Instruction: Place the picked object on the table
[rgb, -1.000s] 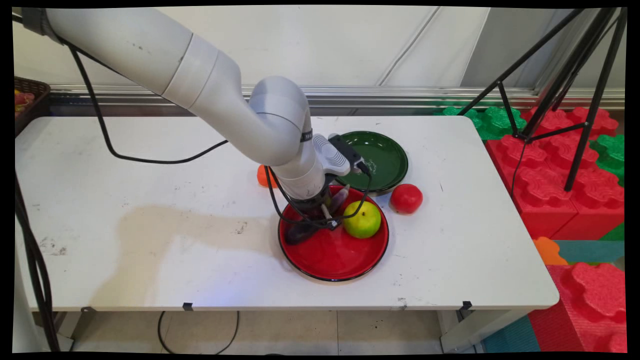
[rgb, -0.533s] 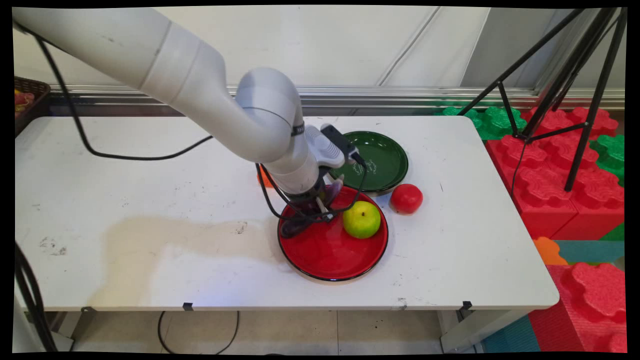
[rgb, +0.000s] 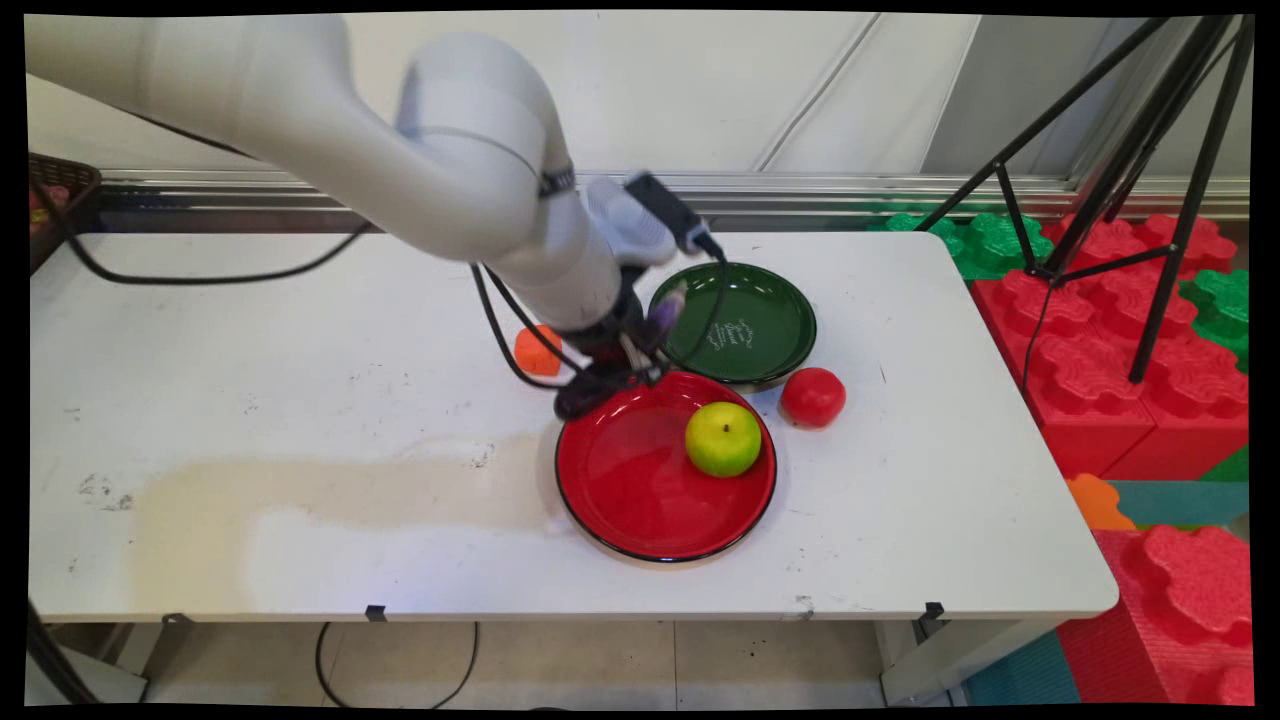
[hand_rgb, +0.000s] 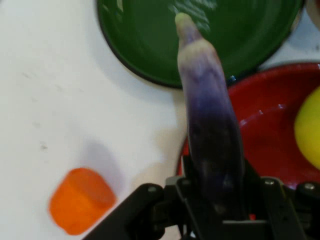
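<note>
The gripper (rgb: 628, 352) is clamped on an eggplant (hand_rgb: 210, 125), its fingers (hand_rgb: 192, 187) pressed against the thick dark end while the pale, tapered tip sticks out ahead. In the main view the eggplant (rgb: 662, 312) is held off the table (rgb: 300, 400), tilted, its tip up and to the right over the near left rim of the green plate (rgb: 745, 322) and its dark end low over the far left rim of the red plate (rgb: 650, 480). The hand view shows the same: the tip lies over the green plate (hand_rgb: 150, 40) and the body crosses the strip of table between it and the red plate (hand_rgb: 270, 135). Just left of the gripper an orange block (rgb: 537, 350) sits on the table, apart from both plates; the hand view has it at lower left (hand_rgb: 81, 200). A green apple (rgb: 723, 438) rests in the right part of the red plate. A tomato (rgb: 812, 397) lies on the table just right of the red plate and near the green plate's near right rim. A dark basket (rgb: 55, 195) stands at the table's far left corner.
</note>
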